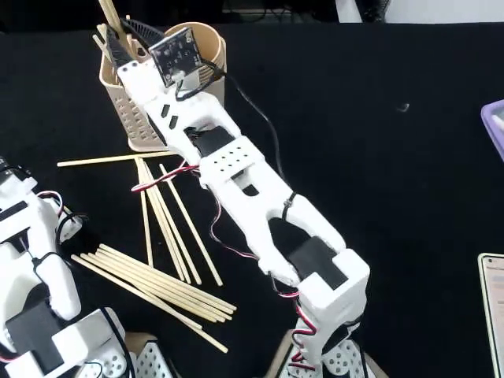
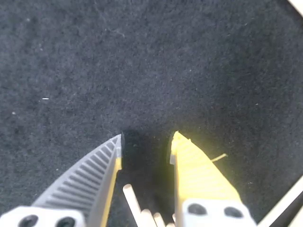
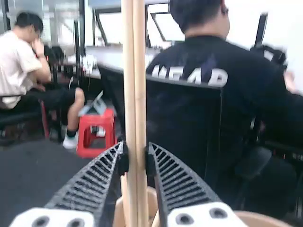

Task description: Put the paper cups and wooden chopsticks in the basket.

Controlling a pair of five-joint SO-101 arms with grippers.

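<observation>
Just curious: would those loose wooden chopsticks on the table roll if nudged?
Probably: the loose chopsticks look thin and lie fanned out, so they'd likely scatter. The pair held in the right hand stands straight, suggesting stiff, light sticks.

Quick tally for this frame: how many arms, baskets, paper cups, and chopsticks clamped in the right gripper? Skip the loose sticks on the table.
Arms: 2, the left arm and the right arm
Basket: 1
Paper cups: 1 nested stack
Chopsticks clamped in the right gripper: 2
Total: 6, counting the stack of cups as one
</observation>
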